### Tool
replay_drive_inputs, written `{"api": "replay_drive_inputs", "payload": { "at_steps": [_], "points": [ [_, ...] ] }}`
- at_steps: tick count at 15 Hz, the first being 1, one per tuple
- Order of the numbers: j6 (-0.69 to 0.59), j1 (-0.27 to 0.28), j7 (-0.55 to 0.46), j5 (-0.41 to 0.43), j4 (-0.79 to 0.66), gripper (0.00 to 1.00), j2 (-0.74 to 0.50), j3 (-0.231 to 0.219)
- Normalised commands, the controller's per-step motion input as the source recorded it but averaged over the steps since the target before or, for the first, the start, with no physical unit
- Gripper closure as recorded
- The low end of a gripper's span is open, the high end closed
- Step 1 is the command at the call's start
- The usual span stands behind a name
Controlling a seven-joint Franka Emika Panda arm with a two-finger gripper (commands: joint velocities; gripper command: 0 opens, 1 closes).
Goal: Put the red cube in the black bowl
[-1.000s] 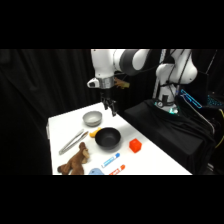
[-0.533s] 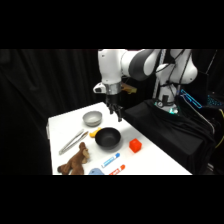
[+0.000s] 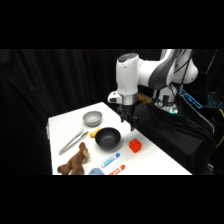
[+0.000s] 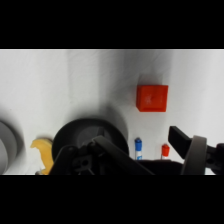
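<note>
On the white table [image 3: 65, 125], the red cube [image 3: 135, 145] is seen lying free at about four o'clock from the black bowl [image 3: 108, 137], near it but not touching. At roughly eleven o'clock from the black bowl, the grey bowl [image 3: 92, 118] is set, and metal tongs [image 3: 73, 140] are laid at nine o'clock. A brown plush toy [image 3: 75, 161] is placed at seven o'clock, with a blue-capped marker [image 3: 110, 160] and a red-capped marker [image 3: 117, 169] toward six o'clock. The gripper [image 3: 129, 120] is held above the table, at about two o'clock from the black bowl, empty. Its fingers are spread wide.
</note>
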Motion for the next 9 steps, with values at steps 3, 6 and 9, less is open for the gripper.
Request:
{"api": "replay_drive_inputs", "payload": {
  "at_steps": [3, 6, 9],
  "points": [
    [0.35, 0.086, 0.15, 0.105, -0.26, 0.0, -0.13, 0.086],
    [0.38, 0.091, 0.17, 0.117, -0.24, 0.0, -0.06, 0.089],
    [0.43, 0.088, 0.2, 0.097, -0.2, 0.0, 0.03, 0.084]
  ]
}}
